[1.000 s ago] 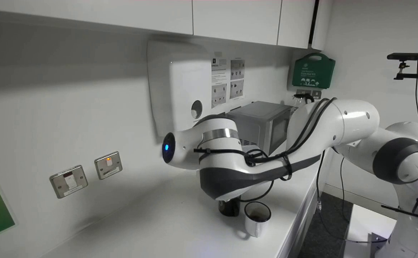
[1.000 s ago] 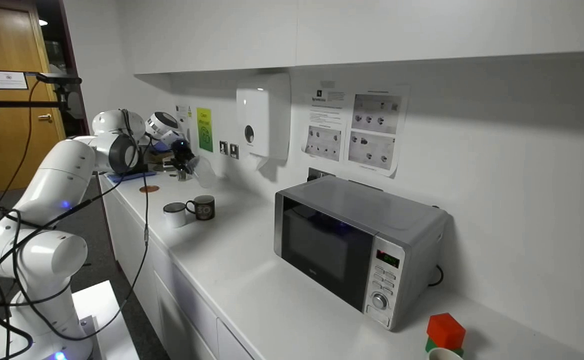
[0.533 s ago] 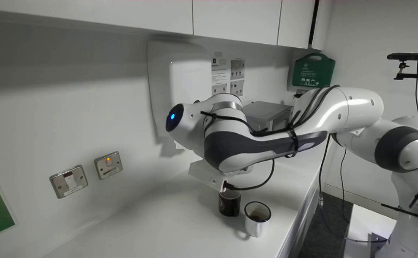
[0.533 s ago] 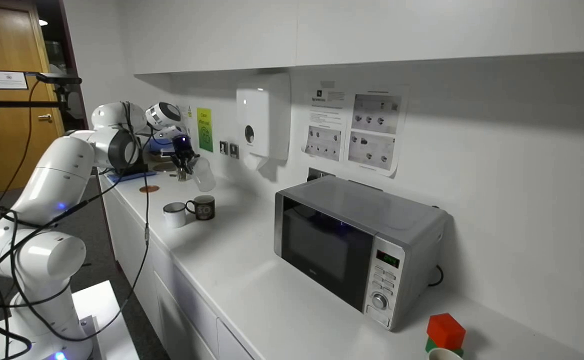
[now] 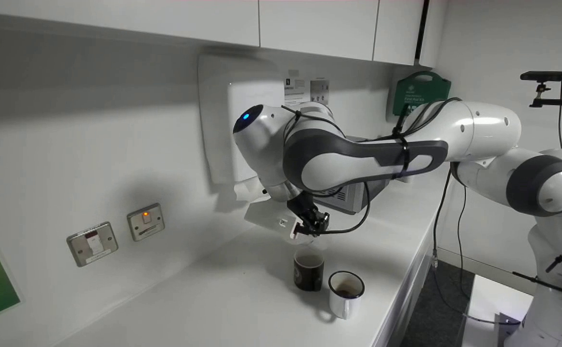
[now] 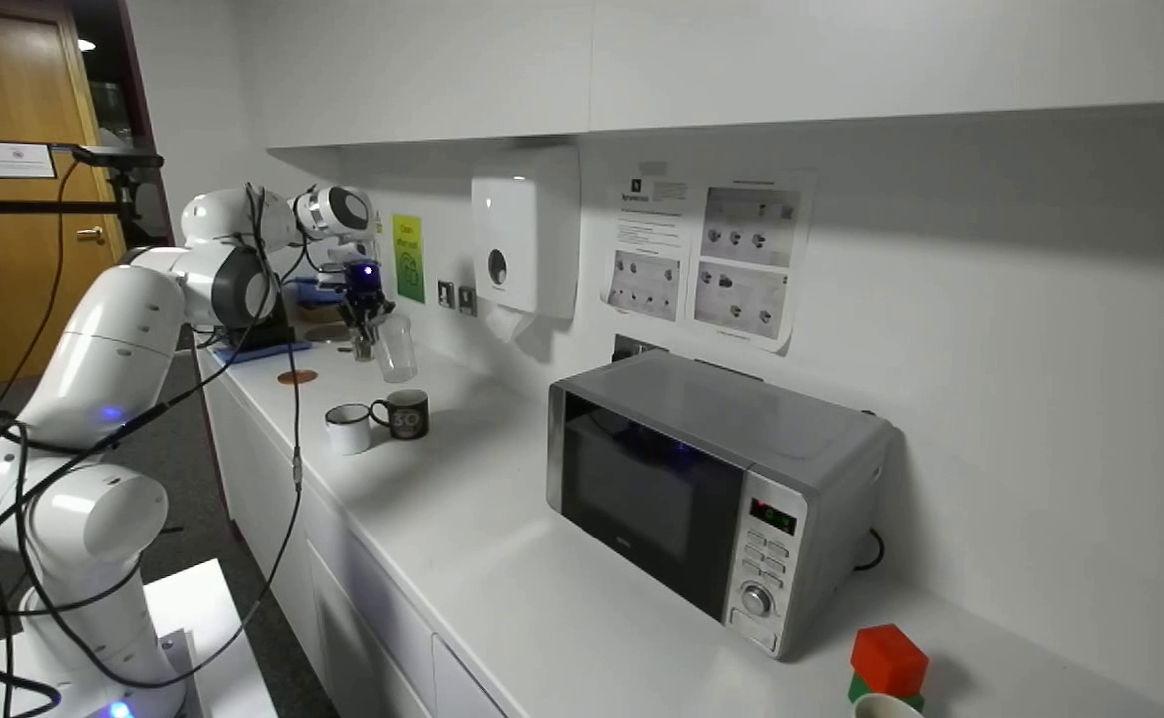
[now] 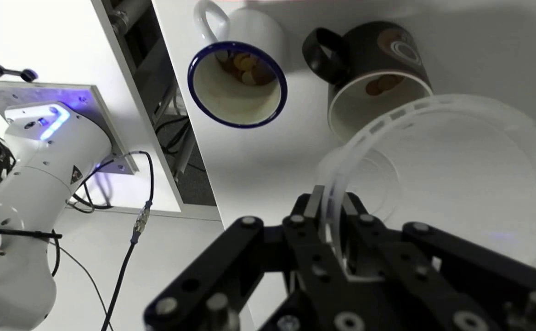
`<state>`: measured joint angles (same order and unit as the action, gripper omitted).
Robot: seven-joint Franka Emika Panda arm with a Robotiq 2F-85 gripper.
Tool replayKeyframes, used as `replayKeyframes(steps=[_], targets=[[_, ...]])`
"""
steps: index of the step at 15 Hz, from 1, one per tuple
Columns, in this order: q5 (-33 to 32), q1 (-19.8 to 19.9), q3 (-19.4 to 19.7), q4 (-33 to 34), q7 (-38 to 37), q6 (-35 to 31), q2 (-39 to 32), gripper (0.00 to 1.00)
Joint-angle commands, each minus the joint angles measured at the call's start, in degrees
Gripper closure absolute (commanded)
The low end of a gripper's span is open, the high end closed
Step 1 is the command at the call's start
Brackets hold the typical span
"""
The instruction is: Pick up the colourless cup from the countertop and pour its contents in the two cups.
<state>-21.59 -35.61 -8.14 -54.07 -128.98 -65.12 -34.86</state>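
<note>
Countertop [image 6: 462,499]: white.
Gripper [image 7: 332,202]: nearly closed, clamped on colourless cup [image 6: 397,351] rim.
Long axis: slightly off vertical, mouth upward.

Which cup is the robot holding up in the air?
The see-through cup: the gripper has its rim pinched, up above the countertop. The white mug and dark mug aren't see-through, and stand side by side on the countertop.

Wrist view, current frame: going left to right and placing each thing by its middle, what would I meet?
Arm's base → silver cable connector → blue-rimmed white mug → dark mug → colourless cup. The claw is left out: it spreads across below the dark mug and cup.
</note>
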Motion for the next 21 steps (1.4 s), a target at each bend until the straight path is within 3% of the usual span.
replayKeyframes(steps=[1, 9, 21], targets=[[5.8, 2.2, -1.4, -5.8, -1.2, -4.5, 4.4, 0.98], [14.9, 2.4, -1.5, -9.8, 0.0, -10.1, 5.6, 0.98], [21.9, 2.9, -4.0, -18.1, 7.1, -20.3, 9.0, 0.98]])
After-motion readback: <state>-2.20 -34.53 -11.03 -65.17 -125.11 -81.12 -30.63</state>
